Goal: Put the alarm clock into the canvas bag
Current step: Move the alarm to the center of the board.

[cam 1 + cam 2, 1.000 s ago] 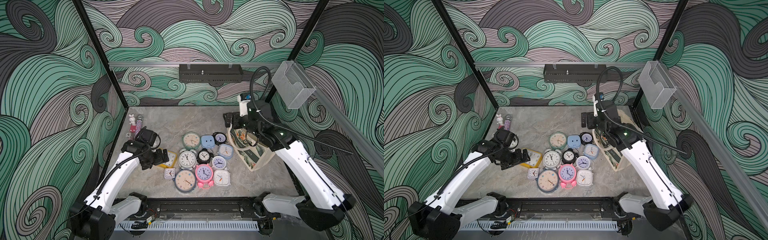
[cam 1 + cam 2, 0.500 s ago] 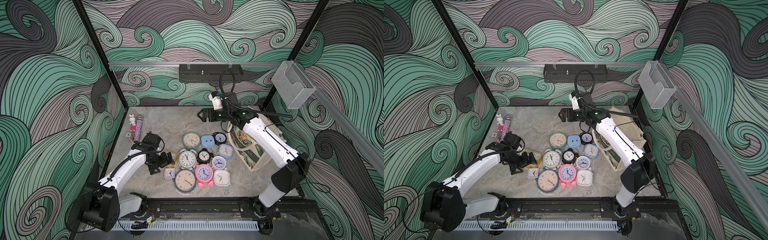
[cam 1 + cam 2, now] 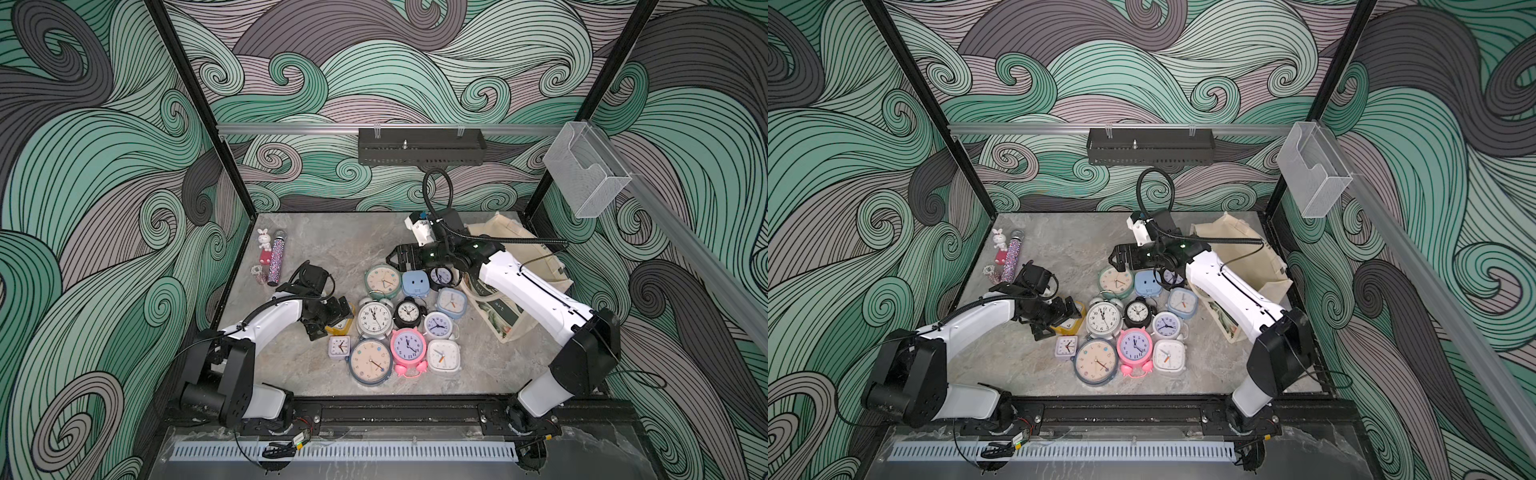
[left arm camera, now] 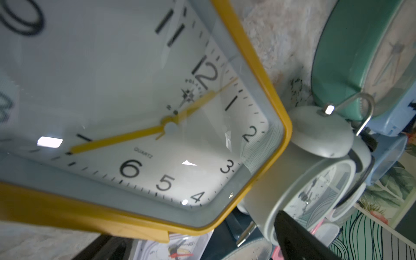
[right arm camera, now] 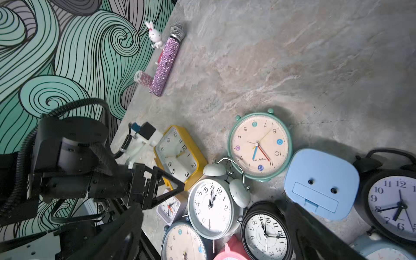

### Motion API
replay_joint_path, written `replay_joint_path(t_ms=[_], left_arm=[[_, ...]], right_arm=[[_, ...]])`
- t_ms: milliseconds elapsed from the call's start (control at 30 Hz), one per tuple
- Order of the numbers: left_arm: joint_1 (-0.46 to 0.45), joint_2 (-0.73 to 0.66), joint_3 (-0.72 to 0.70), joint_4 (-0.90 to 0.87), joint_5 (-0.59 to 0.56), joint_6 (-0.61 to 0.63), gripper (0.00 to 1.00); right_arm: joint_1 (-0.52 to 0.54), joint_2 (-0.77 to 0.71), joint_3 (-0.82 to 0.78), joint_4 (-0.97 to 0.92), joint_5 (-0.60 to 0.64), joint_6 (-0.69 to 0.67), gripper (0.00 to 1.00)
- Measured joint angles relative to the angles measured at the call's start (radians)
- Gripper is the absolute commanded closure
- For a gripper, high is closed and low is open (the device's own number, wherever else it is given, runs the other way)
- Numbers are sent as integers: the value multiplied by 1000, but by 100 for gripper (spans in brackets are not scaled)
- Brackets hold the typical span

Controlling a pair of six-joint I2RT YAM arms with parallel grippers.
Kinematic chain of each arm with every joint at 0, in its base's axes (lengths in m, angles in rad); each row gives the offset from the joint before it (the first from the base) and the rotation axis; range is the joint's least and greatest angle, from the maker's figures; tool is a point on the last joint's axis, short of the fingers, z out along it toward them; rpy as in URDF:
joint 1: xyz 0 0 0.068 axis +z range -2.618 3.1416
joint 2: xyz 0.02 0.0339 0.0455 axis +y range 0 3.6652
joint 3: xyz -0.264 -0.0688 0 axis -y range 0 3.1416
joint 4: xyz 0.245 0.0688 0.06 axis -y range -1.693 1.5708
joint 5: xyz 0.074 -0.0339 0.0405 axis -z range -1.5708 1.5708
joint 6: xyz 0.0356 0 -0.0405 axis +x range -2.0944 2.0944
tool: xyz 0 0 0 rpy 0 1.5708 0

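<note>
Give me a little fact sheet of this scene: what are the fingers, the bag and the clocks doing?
Left fingers: open, at the yellow clock, not closed on it
Right fingers: open, empty, hovering near the mint clock
Canvas bag: lying at the table's right edge
Clocks: twelve, clustered mid-table, outside the bag

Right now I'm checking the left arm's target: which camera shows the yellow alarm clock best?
The right wrist view: nearly the whole yellow alarm clock shows, dial up. The left wrist view crops it to a close-up of the dial. In both top views the left gripper covers most of it.
</note>
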Motion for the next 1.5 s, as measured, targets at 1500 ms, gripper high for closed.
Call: replay_joint_path(t_ms=[1500], left_arm=[[-56, 31, 278, -76, -164, 377, 1]], right_arm=[[60, -230, -324, 1, 8, -32, 0]])
